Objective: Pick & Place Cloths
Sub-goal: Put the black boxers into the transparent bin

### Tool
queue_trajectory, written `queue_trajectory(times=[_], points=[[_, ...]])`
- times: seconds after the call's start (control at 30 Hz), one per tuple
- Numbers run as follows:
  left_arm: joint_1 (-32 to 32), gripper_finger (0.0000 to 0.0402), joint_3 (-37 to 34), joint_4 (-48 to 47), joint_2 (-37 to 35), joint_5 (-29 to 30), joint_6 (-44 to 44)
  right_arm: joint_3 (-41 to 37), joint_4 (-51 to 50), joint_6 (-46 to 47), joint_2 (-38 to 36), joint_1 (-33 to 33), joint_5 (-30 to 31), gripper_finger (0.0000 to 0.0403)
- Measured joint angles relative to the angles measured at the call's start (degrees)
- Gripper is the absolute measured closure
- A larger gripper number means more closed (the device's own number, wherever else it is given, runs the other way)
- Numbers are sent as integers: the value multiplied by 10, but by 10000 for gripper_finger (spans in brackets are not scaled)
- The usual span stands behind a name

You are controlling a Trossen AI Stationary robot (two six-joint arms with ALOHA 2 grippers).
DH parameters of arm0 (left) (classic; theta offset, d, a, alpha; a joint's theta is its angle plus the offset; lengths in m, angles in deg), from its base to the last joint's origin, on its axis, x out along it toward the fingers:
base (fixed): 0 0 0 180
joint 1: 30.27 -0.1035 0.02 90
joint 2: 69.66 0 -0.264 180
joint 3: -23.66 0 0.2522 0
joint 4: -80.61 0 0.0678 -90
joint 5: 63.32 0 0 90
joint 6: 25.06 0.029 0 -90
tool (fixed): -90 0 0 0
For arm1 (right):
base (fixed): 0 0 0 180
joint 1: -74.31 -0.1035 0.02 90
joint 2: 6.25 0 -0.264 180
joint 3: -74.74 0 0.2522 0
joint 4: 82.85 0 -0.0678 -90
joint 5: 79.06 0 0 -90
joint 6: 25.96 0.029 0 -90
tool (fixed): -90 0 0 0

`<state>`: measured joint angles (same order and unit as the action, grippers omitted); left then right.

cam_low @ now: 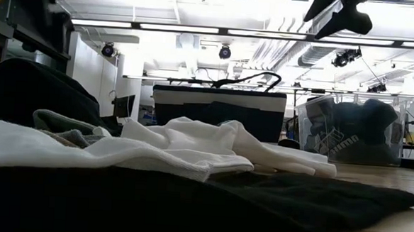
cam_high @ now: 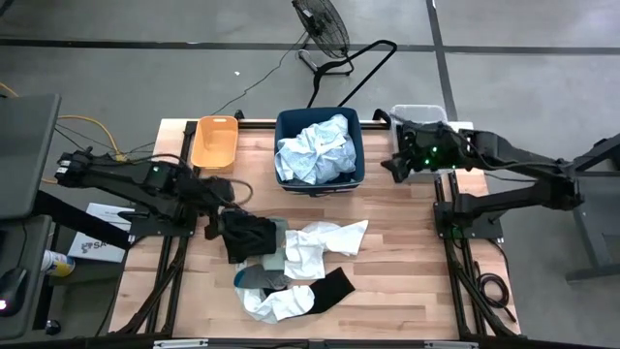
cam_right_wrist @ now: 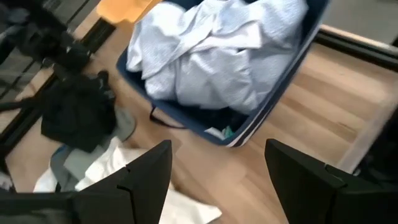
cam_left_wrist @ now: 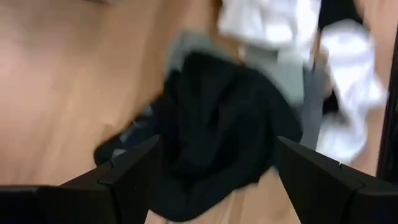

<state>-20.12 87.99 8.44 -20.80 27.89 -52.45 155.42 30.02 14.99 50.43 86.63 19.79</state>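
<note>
A heap of cloths lies on the wooden table: a crumpled black cloth (cam_high: 247, 236), a grey-green one (cam_high: 275, 258), two white ones (cam_high: 325, 242) (cam_high: 276, 302) and a flat black piece (cam_high: 332, 287). My left gripper (cam_high: 221, 221) hovers open just left of and above the crumpled black cloth (cam_left_wrist: 217, 124), which shows ahead of its spread fingers (cam_left_wrist: 217, 180). A pale blue cloth (cam_high: 315, 150) fills the navy bin (cam_high: 356, 145). My right gripper (cam_high: 395, 167) stands open in the air at the far right, beside the clear bin (cam_high: 418, 118), with nothing between its fingers (cam_right_wrist: 217, 180).
An orange bin (cam_high: 214, 141) stands at the far left of the table, next to the navy bin. The clear bin (cam_low: 355, 131) holds dark things. Bare wood lies on the table's right half (cam_high: 407, 262). Each arm's black frame runs along its side of the table.
</note>
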Motion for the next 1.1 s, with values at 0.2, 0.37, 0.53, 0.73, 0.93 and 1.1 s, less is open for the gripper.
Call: queue_trajectory(times=[0.2, 0.37, 0.53, 0.73, 0.93, 1.1], points=[[0, 103, -58, 20, 28, -71, 114, 0, 0, 28, 11, -56, 31, 154], [0, 103, -78, 26, 58, -81, 169, 0, 0, 52, 17, -85, 52, 154], [0, 103, -78, 34, 96, -116, 186, 0, 0, 60, 21, -107, 65, 154], [0, 103, -78, 89, 152, -127, 192, 0, 1, 60, 28, -122, 78, 154], [0, 103, -78, 144, 208, -110, 192, 0, 1, 58, 29, -128, 81, 154], [0, 104, -78, 140, 247, -92, 197, 0, 0, 53, 29, -128, 81, 154]])
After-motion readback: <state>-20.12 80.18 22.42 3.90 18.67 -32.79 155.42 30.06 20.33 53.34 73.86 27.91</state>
